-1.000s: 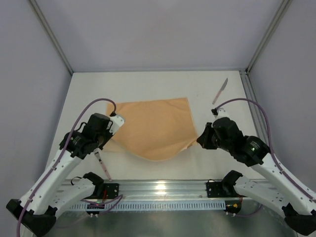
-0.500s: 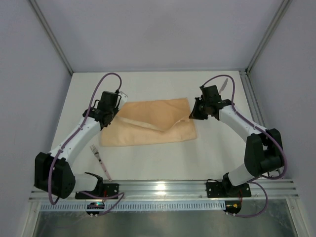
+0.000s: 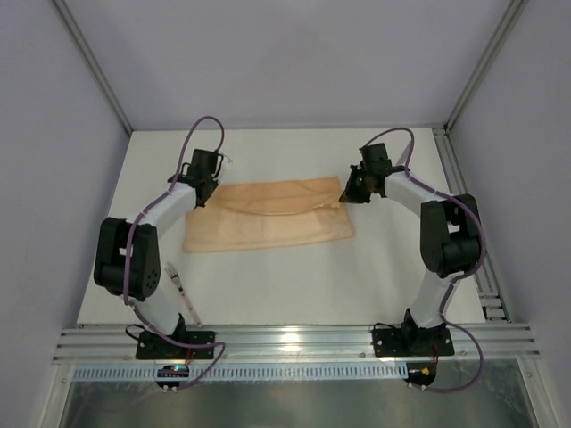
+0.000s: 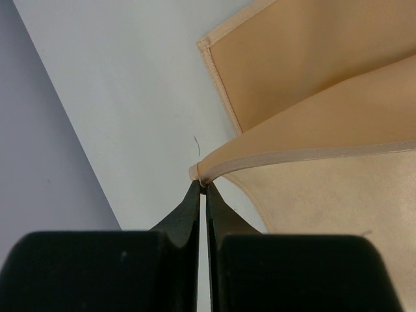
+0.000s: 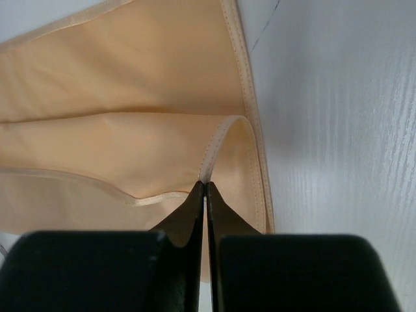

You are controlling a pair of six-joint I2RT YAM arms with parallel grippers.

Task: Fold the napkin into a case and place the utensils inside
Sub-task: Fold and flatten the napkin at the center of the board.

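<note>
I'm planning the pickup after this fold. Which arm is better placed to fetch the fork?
Probably left: the fork lies on its side, near its base, while the right gripper pinches the napkin at the opposite corner.

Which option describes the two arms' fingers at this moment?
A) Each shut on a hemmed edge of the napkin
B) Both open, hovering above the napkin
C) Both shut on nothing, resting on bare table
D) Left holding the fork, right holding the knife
A: in the wrist views, the left fingers and the right fingers are each pinched shut on a hemmed corner of the napkin.
</note>
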